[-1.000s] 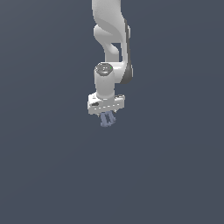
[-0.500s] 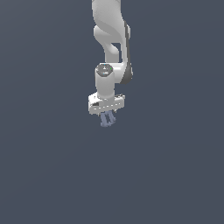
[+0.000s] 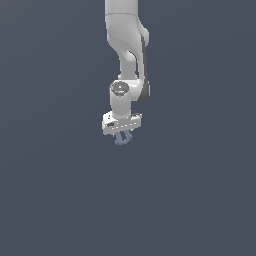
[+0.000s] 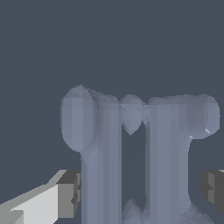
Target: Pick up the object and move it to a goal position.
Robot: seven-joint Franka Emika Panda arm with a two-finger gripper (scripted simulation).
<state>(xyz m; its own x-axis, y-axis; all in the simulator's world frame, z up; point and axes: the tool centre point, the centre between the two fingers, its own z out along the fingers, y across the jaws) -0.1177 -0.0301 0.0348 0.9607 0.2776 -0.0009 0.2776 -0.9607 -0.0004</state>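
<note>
A: Where is the object (image 3: 122, 138) now?

B: Tucked under the white gripper (image 3: 122, 136), standing just below its block near the middle of the exterior view. No table edge or anything else shows around it, only flat grey, but it has stayed in place while the gripper came down, so I judge it is not being carried.

A: And the jaws?

B: Wide open, around the object but not yet closed on it. In the wrist view the object (image 4: 131, 153) fills the space between the two dark pads, one pad (image 4: 70, 194) touching one flank and the other pad (image 4: 213, 186) just beside the opposite flank. There it reads as two pale lavender stems with rounded lobes at the far end and a slot between them.

A: Why take it that way?

B: My guess is that the stems give the pads two roughly flat sides to press on, while the lobes stick out past the jaws where they cannot get in the way. The arm (image 3: 127, 45) comes straight down from above with the gripper pointing down, which sets the open pads on either side of the piece.

A: How far along?

B: The pick is not done; the jaws have still to close on the object, then carry it to the goal. No goal marker shows in either view, so I cannot say how near it is.
</note>
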